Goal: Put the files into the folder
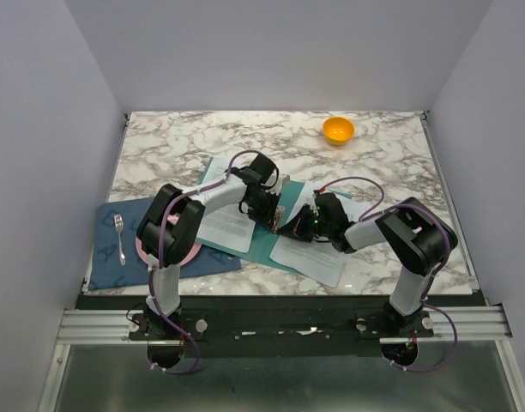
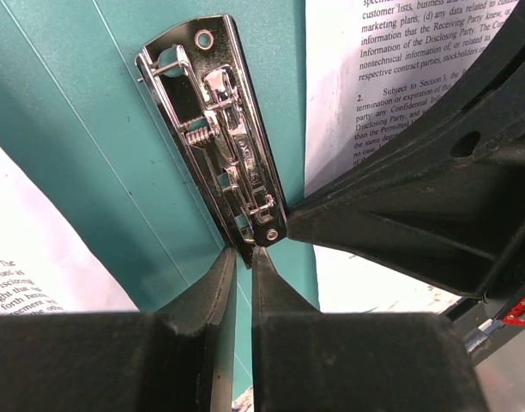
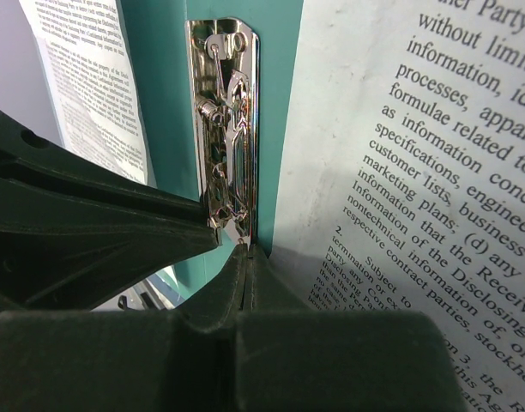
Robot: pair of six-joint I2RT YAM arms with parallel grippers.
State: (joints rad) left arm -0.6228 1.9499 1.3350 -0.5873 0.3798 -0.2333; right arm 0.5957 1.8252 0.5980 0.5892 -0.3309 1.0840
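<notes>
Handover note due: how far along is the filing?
Done: the folder lies open with printed sheets on both halves. In hand: the left gripper and right gripper meet at the metal clip's end, jaws nearly closed. Left: sheets sit beside the clip, not under it; clamp them, close the folder.

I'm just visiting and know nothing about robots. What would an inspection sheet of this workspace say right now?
Surface: marble table, no spills seen.
Job's things: teal folder lies open, metal clip exposed; files lie either side of it.
Clutter: blue placemat with fork and pink plate, left; orange bowl, far side.
Grippers: left gripper nearly closed at the clip's end, grip unclear; right gripper shut, tip at that same end.
Cables: purple cables loop along both arms.
Surroundings: plain white walls on three sides.
</notes>
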